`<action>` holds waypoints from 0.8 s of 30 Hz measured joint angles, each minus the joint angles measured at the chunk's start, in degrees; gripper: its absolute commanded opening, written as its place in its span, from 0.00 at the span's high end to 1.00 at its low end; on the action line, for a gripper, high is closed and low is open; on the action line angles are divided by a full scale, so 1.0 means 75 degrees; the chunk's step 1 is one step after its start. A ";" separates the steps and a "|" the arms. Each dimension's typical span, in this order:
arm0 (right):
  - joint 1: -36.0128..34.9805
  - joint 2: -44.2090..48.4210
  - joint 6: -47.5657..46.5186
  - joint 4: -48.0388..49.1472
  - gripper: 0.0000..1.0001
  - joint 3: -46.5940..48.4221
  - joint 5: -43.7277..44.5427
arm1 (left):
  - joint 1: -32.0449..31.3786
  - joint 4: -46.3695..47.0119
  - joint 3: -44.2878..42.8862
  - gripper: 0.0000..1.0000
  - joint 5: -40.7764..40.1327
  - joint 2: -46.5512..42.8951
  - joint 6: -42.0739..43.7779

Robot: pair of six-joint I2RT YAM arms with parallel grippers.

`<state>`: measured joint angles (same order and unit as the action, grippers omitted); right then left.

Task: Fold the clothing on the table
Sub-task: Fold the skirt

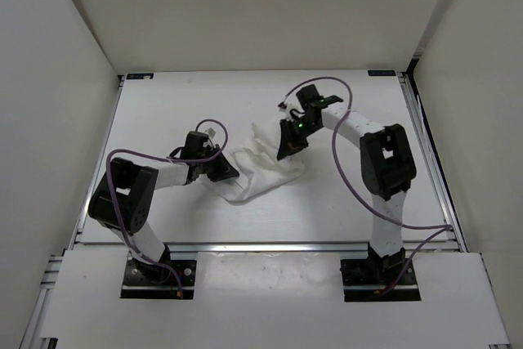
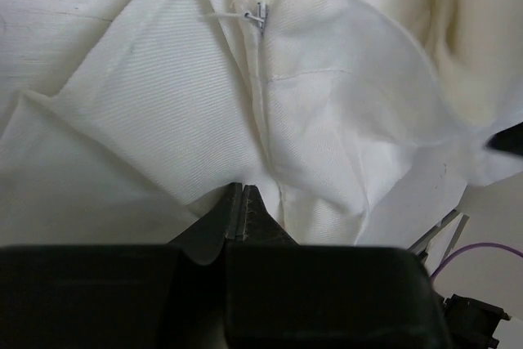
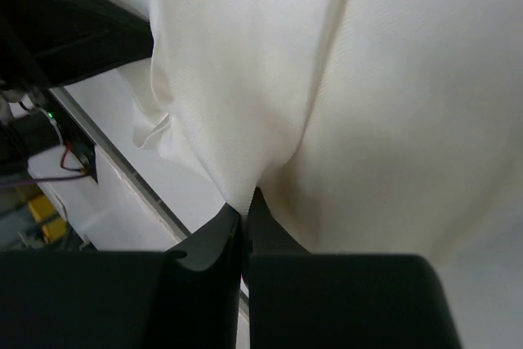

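Left gripper (image 1: 222, 171) and right gripper (image 1: 288, 149) each pinched tight on opposite sides of the bunched white garment (image 1: 263, 171) lying mid-way across the table (image 1: 163, 112), likely to stretch it flat before folding.

A: Where's the top view?
B: High behind the arm bases (image 1: 159, 271), looking down on the whole table (image 1: 163, 104); cloth (image 1: 261, 171) mid-frame.
A: The wrist views?
B: Each looks past its own tips, left gripper (image 2: 243, 194), right gripper (image 3: 245, 206), very close on that same cloth.
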<state>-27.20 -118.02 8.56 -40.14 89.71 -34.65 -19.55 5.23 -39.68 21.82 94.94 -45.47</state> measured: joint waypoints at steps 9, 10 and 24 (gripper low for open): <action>0.1349 0.0781 0.0114 0.0358 0.99 0.0032 0.0009 | 0.0070 -0.0020 -0.0061 1.00 0.0026 0.0000 0.0006; 0.1378 0.0787 0.0172 0.0443 1.00 -0.0032 0.0003 | 0.0087 -0.0015 -0.0070 1.00 0.0038 0.0000 0.0006; 0.2739 0.1276 0.1017 0.1253 1.00 -0.2448 0.0638 | 0.0044 -0.0367 -0.2215 1.00 0.1116 -0.0038 -0.0070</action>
<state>-6.66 -108.44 16.19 -30.74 71.35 -29.87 -19.22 2.48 -56.29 30.20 94.65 -46.00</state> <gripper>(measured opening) 0.011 0.021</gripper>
